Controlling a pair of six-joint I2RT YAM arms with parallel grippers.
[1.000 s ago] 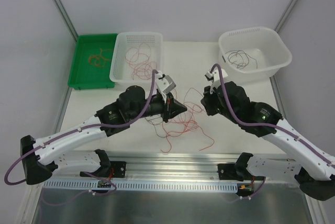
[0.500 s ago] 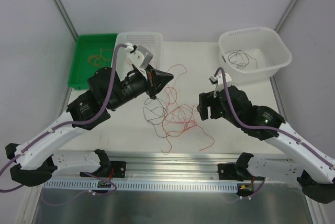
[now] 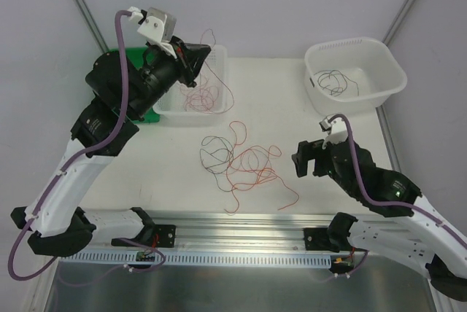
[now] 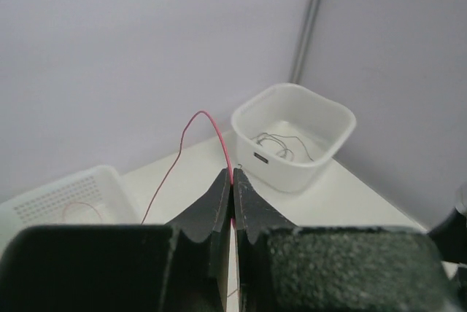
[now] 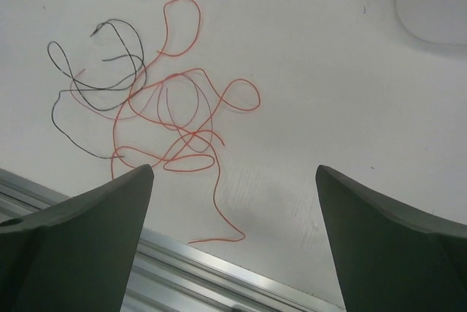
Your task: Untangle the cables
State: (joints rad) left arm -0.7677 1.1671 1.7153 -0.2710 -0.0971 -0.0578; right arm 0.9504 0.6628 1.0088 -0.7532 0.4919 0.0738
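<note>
Cables (image 5: 191,135) partly sorted: some lie in the basket (image 3: 191,112), the tray (image 3: 131,52) left of it and the tub (image 3: 379,97) right of it, but a red-black tangle (image 3: 246,166) sits on the desk (image 3: 292,111) before the basket. Left gripper (image 4: 233,177) pinches one red wire (image 4: 203,113) above the basket; right gripper (image 5: 233,173) spread, empty.
</note>
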